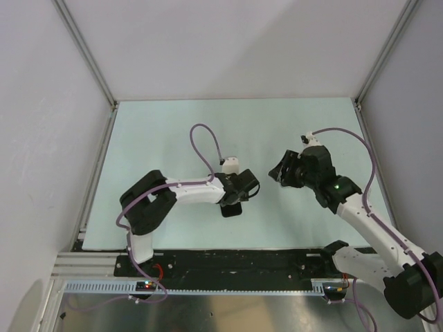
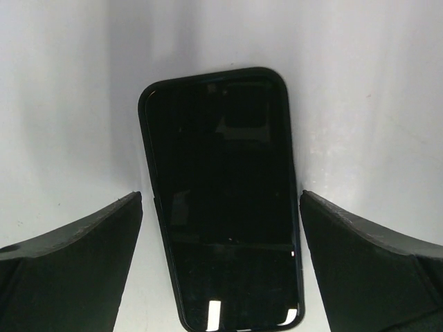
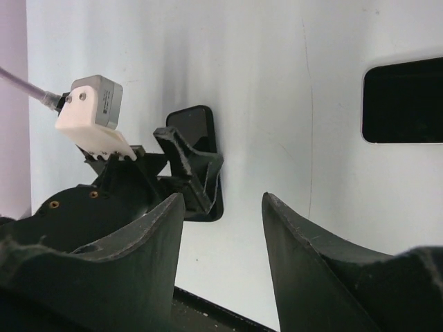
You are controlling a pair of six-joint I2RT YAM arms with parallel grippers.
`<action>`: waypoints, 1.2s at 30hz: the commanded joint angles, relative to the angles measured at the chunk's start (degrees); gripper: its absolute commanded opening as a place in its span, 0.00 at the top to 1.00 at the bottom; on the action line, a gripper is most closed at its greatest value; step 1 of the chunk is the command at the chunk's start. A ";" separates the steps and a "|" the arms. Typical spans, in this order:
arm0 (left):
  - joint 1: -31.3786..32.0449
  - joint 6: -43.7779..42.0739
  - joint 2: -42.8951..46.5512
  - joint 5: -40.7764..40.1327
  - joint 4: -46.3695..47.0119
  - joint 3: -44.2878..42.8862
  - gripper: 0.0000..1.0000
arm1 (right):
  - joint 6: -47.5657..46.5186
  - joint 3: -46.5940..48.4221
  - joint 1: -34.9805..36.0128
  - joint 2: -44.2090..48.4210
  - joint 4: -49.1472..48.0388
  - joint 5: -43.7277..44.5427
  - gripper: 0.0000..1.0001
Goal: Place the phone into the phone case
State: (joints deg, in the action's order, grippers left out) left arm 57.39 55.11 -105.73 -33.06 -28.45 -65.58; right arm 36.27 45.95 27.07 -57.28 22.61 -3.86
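The phone point(image 2: 221, 194) lies flat on the table, glossy dark screen up, with the black rim of the phone case point(image 2: 214, 75) running around it. My left gripper point(image 2: 220, 200) hangs over its middle, open wide, a finger on each side and neither touching it. From above, the phone point(image 1: 232, 209) shows as a dark shape just below the left gripper point(image 1: 241, 188). My right gripper point(image 1: 279, 173) is a short way to the right, open and empty point(image 3: 221, 197), pointing at the table beside the left gripper point(image 3: 187, 162) and the phone point(image 3: 196, 124).
A second black slab with a pale edge point(image 3: 405, 100) lies on the table at the right of the right wrist view; the right arm hides it from above. The pale mat point(image 1: 173, 131) ends at a dark strip point(image 3: 208, 315) in front. White walls enclose three sides.
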 commanded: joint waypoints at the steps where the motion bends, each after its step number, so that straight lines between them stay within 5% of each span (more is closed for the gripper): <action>1: 0.98 3.08 -2.39 -4.91 -4.30 -2.78 0.00 | -1.19 -0.43 -0.56 3.26 1.52 -1.91 0.46; 6: 1.57 3.63 -4.46 -4.45 -4.52 -3.95 0.01 | -1.93 -1.28 -1.27 5.98 2.81 -2.28 0.46; 11: 1.35 2.81 -4.49 -4.12 -4.35 -2.95 0.34 | -2.37 -1.74 -2.17 7.38 3.50 -2.67 0.46; 16: -0.31 -1.40 -0.51 -3.35 -0.82 1.57 0.45 | -3.07 -1.77 -2.94 7.48 3.50 -2.59 0.46; 24: -8.70 -17.58 4.59 -2.82 4.85 4.78 0.49 | -3.49 -1.81 -3.30 5.40 2.41 -2.46 0.47; 36: -22.05 -40.29 -1.74 5.26 12.39 -3.15 0.48 | -4.22 -1.93 -5.43 2.30 1.42 -2.26 0.47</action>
State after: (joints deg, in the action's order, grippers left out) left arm 37.04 24.82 -105.97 -30.26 -20.51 -64.58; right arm 33.34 44.18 22.63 -54.41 25.80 -5.91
